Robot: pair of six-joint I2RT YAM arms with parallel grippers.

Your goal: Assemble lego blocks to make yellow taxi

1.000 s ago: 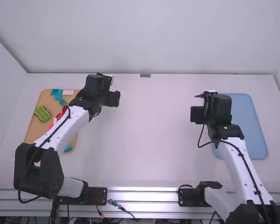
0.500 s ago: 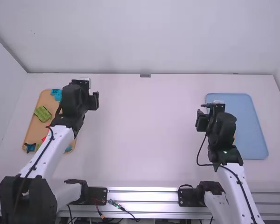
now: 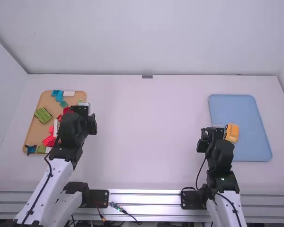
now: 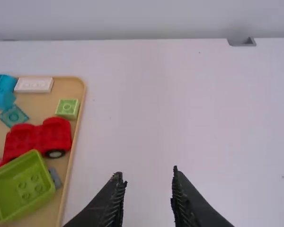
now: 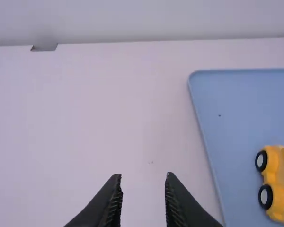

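Over the pale table (image 3: 151, 142), just left of the yellow car (image 3: 232, 133), hangs the R claw (image 3: 212, 133), fingers apart w/ tabletop showing btwn the tips. Its arm is drawn back low: white link (image 3: 232, 208) rises from the bottom edge, leaning slightly inward, black wrist ahead of it, claw aimed fwd & down. Car sits on the blue tray (image 3: 241, 109), black wheels (image 5: 266, 196) toward the claw; tray runs R of & beyond it.

L claw (image 3: 80, 110), well apart from the R one, also has its fingers parted, table btwn. Its arm slants more: white link (image 3: 45, 194) runs up & inward from lower left, wrist straighter above it, claw fwd & down. Just L of that claw: tan tray (image 3: 30, 125) w/ red wheeled base (image 4: 57, 135) & green open box (image 4: 23, 187); studded green brick (image 3: 43, 115) farther L. Slightly beyond claw, small lt-green block (image 4: 67, 108); past that, white brick (image 3: 69, 93) & turquoise pcs (image 3: 57, 94). Farthest fwd of both claws, the pale wall (image 3: 146, 38) behind the table's far edge.
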